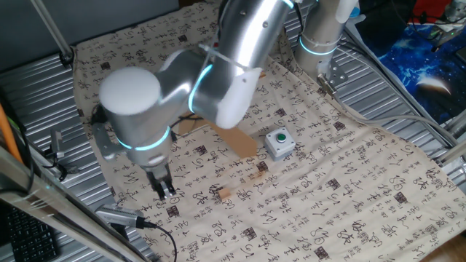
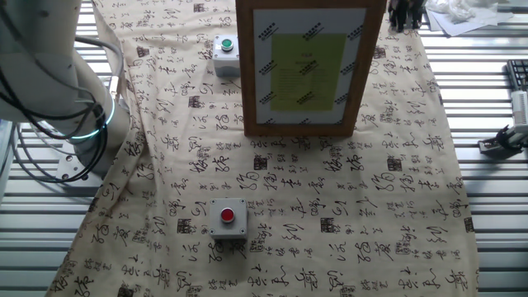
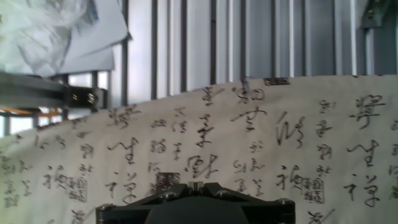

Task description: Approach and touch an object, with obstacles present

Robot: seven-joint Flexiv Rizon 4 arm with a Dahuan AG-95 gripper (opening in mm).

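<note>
Now two-finger gripper (image 1: 164,188) hovering over calligraphy-print cloth (image 1: 349,189)
Fingers looking closed, holding nothing; tan wooden board (image 2: 309,68) standing between green-button box (image 2: 224,49) and gripper

From one fixed view my own arm (image 1: 218,65) covers most of the wooden board (image 1: 237,142), leaving only a tan corner and a bit of its prop showing, and my gripper (image 1: 166,191) is small and dark there, but its jaws look closed. In the other fixed view the board's (image 2: 309,66) top is cut off by the upper edge, my gripper (image 2: 408,12) is only a dark sliver at that same edge, and the print on the yellow sheet (image 2: 309,70) in the frame is too fine to read. My hand view shows the black gripper at the bottom edge with the closed fingers' tips meeting in the middle, and the crumpled white material (image 3: 56,31) at top left is blurred and cropped.
</note>
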